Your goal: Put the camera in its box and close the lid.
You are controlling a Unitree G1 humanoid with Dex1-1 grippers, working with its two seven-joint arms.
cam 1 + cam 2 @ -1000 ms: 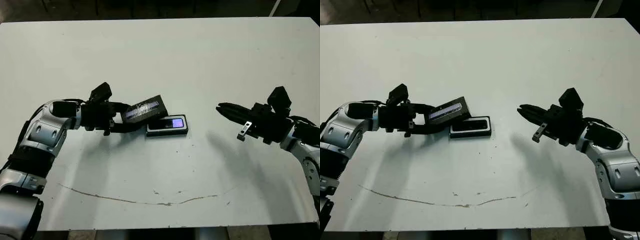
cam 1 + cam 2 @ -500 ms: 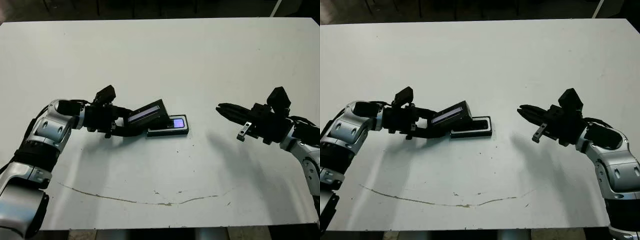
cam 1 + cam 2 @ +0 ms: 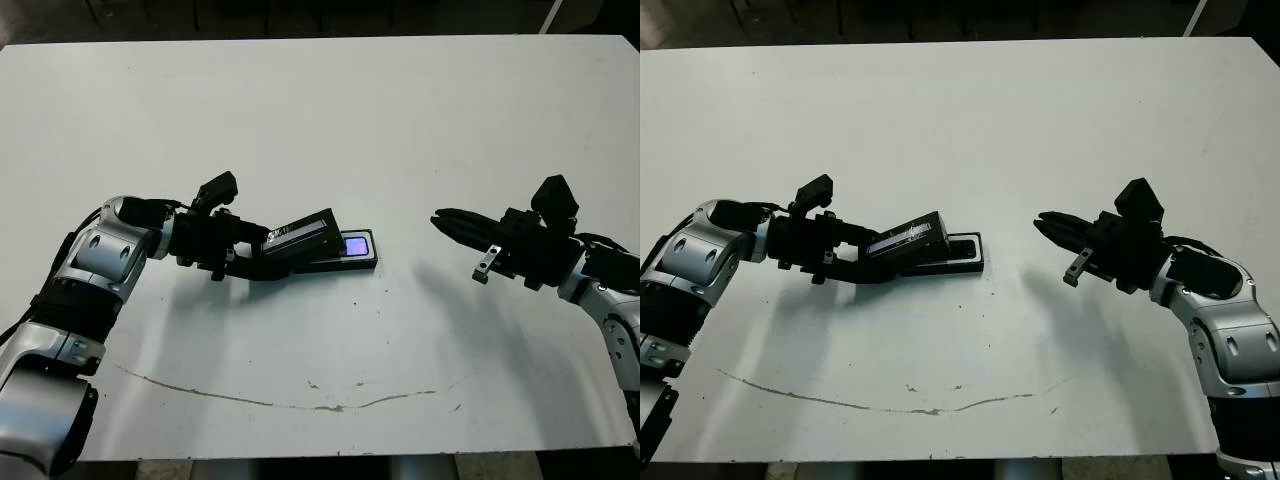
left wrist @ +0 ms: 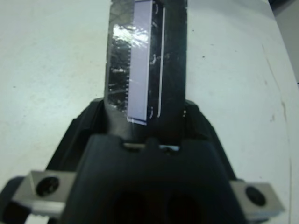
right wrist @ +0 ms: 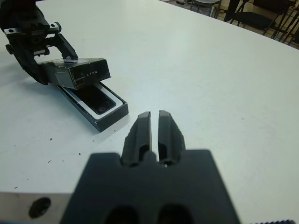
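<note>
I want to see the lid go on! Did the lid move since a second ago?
Yes. The left gripper has carried the lid lower and toward the box, which stayed put. The lid now overlaps the box's left end, tilted, not yet shut.

Both arms wear silver-grey shells with black joints and black cabling. Each ends in a black gripper, left gripper [image 3: 262, 255] and right gripper [image 3: 443, 219], with 2 tapered fingers and small screwed silver brackets.

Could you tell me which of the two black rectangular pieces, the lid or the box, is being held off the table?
The lid, with its silvery strip, is gripped by the left end effector and tilted over the white-lined box, which lies flat on the table.
</note>
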